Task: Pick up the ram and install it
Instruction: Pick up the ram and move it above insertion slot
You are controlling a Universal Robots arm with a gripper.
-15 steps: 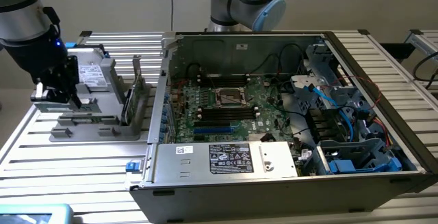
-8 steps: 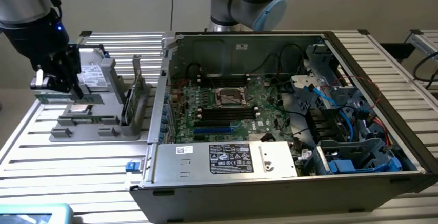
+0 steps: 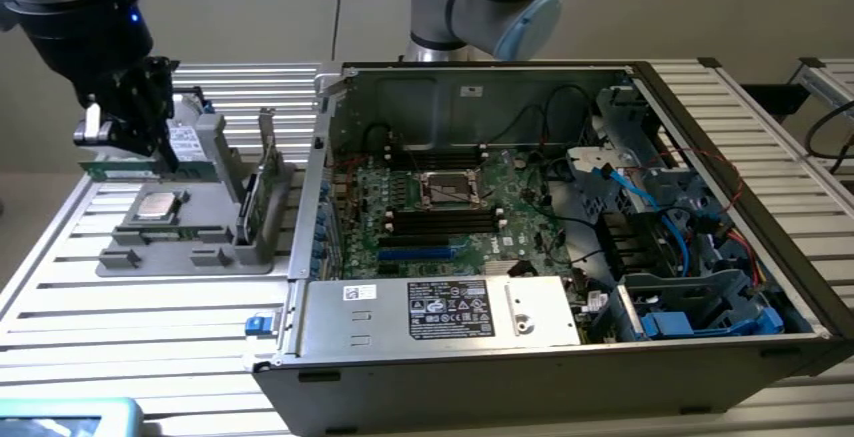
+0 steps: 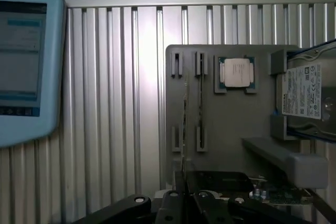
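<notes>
Ribbed aluminium slat table (image 3: 134,307) before a plain pale wall, carrying an open computer case (image 3: 400,382) and a grey parts holder (image 3: 200,249). The gripper (image 3: 134,152) is closed on the ram (image 3: 127,170), held well above the holder with the silver processor (image 3: 158,207). Print on the power-supply label (image 3: 451,309) and hard-drive label (image 4: 307,98) is illegible.

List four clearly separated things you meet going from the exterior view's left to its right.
gripper → upright green board in the grey holder → processor socket on the motherboard → drive cage inside the computer case
</notes>
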